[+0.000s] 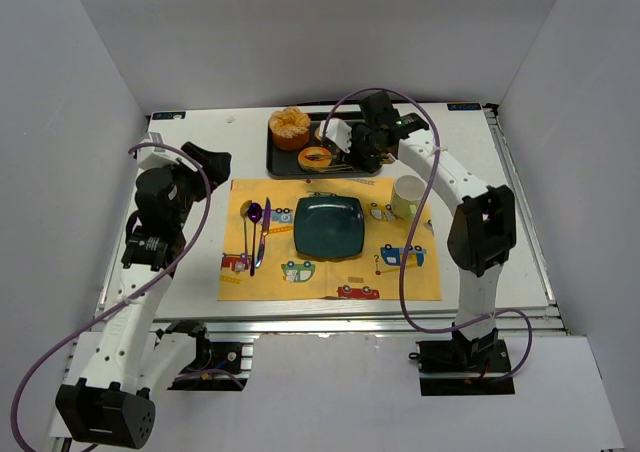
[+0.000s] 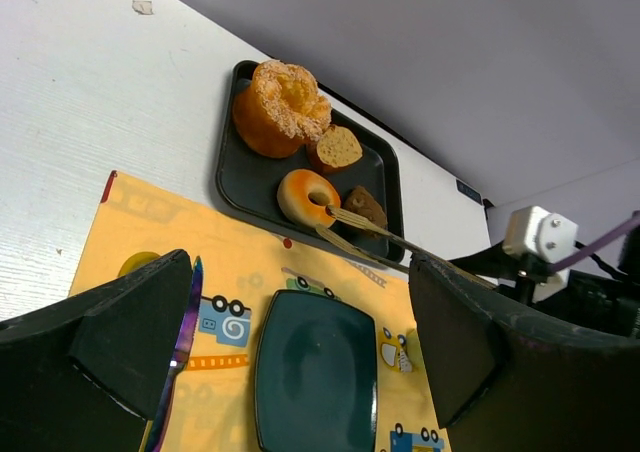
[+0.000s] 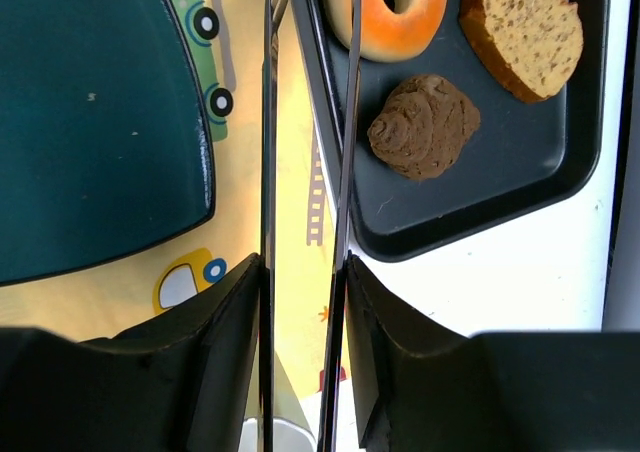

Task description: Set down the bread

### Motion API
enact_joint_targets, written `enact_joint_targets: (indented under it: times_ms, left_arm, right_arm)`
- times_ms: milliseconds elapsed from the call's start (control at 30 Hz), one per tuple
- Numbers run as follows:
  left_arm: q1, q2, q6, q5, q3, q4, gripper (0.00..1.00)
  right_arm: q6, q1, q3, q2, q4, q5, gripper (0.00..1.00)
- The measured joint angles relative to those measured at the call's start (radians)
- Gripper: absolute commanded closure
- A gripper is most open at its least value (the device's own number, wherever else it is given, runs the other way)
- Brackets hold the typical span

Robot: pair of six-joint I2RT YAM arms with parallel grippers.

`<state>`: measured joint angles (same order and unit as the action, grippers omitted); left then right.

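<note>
At the far side of the table, the small ring-shaped golden-brown bread (image 2: 308,197) lies flat on the black rectangular tray (image 2: 236,177), just beyond the dark teal square plate (image 1: 328,227); the right gripper (image 3: 305,267), clamped on thin metal tongs (image 3: 346,172), points them at it. The tongs' two blades stand a little spread, not pressed together; one tip lies over the ring near its hole, the other just beside its outer edge on the plate side; whether either blade touches the crust is hard to tell from these angles, but nothing appears pinched. The bread looks light, soft and smooth-skinned, likely to squash or slip; a gentle pinch across one wall of the ring, one blade through the hole, seems the surest hold. The left gripper (image 2: 300,362) hangs wide open, well apart.
</note>
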<state>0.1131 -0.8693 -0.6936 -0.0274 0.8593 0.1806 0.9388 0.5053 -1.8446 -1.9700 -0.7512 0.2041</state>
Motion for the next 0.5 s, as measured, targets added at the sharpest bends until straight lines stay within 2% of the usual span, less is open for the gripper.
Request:
enact_joint_targets:
  times_ms: [500]
  left_arm:
    - [0.0, 0.043, -0.003, -0.011, -0.002, 0.023, 0.02]
  right_arm:
    - [-0.002, 0.0, -0.031, -0.068, 0.041, -0.051, 0.53]
